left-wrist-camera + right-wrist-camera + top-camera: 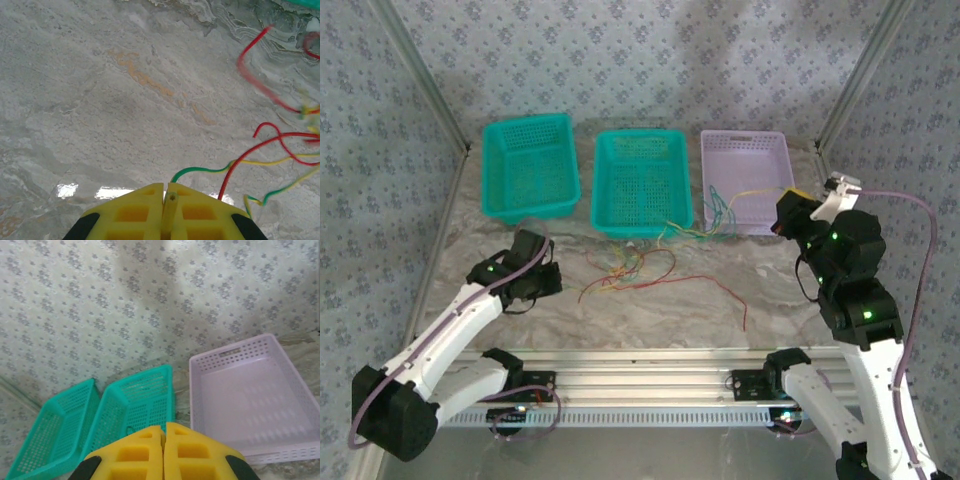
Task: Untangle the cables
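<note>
We find thin red, green, yellow cables (620, 270) lying left-right on the marble counter (650, 325); left pincer (165, 186) and right pincer (164, 429) clamp strands.

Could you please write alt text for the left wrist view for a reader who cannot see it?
The left end effector, yellow and shut, sits at the bottom edge over a marbled grey table, a green cable curving away from its tip. More cables, red, yellow and green, lie tangled at the right, some blurred.
</note>
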Motion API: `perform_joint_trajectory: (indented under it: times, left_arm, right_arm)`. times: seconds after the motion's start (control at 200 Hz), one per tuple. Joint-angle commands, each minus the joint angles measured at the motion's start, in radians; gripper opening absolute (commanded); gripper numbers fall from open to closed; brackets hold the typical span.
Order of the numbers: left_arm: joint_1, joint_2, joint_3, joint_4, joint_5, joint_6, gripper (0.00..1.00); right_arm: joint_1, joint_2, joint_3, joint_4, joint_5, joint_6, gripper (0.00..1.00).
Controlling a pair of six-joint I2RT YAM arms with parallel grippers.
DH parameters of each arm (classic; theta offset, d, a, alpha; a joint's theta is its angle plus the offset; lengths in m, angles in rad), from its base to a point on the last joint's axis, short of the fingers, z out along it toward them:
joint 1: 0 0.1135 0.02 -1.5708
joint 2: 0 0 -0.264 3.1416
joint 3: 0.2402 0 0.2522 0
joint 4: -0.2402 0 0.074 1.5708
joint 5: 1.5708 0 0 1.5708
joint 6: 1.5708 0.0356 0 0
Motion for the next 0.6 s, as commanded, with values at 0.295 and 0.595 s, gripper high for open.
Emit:
perform_joint_trajectory:
  times: [0.295, 0.595]
  left_arm:
    - [-0.007, 0.027, 0.046, 0.067, 0.020, -0.033, 0.59]
    - [-0.032, 0.023, 0.229, 0.045, 0.090, -0.013, 0.72]
  right_arm:
    - [0.035, 0.076, -0.007, 0.120, -0.321, 0.034, 0.00]
    - [0.169, 0.145, -0.121, 0.207, -0.372, -0.035, 0.00]
